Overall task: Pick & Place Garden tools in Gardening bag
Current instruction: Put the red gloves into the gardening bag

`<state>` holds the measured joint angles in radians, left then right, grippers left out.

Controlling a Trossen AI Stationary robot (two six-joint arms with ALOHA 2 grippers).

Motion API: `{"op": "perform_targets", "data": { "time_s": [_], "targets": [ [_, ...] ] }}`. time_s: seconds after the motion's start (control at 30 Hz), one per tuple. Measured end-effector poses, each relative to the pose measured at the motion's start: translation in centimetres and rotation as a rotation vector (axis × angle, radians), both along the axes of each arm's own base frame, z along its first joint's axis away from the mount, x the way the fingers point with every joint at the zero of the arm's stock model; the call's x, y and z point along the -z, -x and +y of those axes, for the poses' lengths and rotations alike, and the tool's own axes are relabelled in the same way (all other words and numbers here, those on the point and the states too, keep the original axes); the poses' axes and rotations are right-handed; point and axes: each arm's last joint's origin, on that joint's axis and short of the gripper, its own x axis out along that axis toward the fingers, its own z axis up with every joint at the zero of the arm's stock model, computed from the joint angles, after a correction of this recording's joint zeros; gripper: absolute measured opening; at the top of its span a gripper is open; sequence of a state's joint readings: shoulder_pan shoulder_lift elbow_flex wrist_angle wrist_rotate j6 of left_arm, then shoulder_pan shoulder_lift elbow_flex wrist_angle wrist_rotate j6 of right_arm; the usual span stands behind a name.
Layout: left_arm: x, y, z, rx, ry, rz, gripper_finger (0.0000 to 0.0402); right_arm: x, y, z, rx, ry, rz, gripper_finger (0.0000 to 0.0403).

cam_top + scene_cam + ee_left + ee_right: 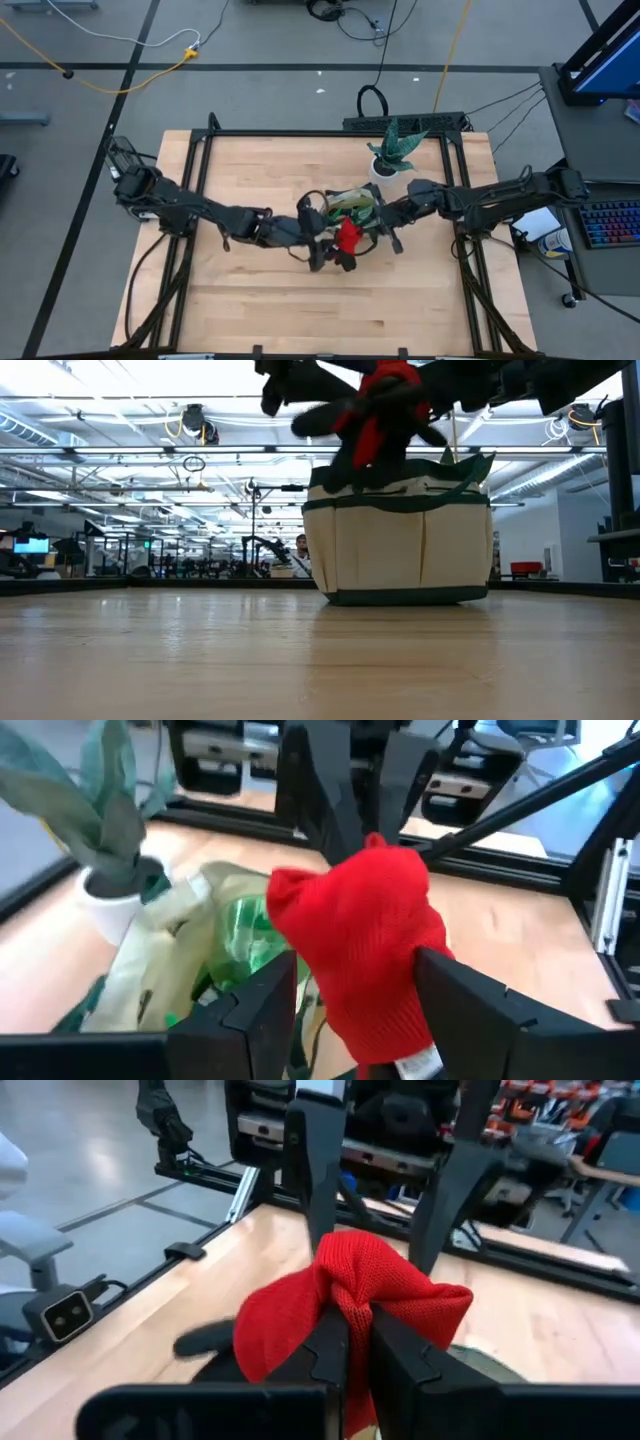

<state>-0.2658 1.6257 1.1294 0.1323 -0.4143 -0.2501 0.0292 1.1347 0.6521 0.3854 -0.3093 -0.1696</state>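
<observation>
Right now you have the red glove (347,238) held up over the near rim of the gardening bag (405,540), which stands on the counter (260,310) about midway between the two arms. The right tool (350,1345) has its fingers together, clamped on a bunched fold of the red fabric, and that is plain in the right wrist view. The left tool (355,985) sits right against the same glove from the other side, but its fingers stand apart with the cloth hanging between them, so you should not count on it as holding anything.

Judging by how things lie, you are late in the task. No rake, fork, trowel or shears shows anywhere on the bare wood in the high view, and the left wrist view shows something green and shiny down in the open mouth of the bag, most likely the spray bottle, though you cannot be sure from this angle. What else is inside you cannot tell.

What is left, as far as you can see, is the glove itself: it is above the bag, not in it, with dark fabric trailing off its lower side, seen in the low view. The spiky plant (397,150) in its white pot stands just behind the bag and is not yours to move
</observation>
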Motion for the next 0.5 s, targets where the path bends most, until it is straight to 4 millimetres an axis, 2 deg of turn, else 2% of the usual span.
{"op": "perform_targets", "data": {
  "time_s": [0.23,0.4,0.5],
  "targets": [
    [0.5,-0.7,1.5,0.025,0.134,0.006,0.0207,-0.1,-0.1,-0.3,0.09,0.074,-0.036,0.0015],
    [0.9,-1.1,2.3,0.005,0.134,0.011,0.0207,-0.1,-0.2,-0.4,0.14,0.086,-0.038,0.0015],
    [0.6,-1.2,2.7,0.024,0.068,-0.009,0.0205,-0.3,-0.2,-0.4,0.14,0.09,-0.058,0.0015]
  ]
}}
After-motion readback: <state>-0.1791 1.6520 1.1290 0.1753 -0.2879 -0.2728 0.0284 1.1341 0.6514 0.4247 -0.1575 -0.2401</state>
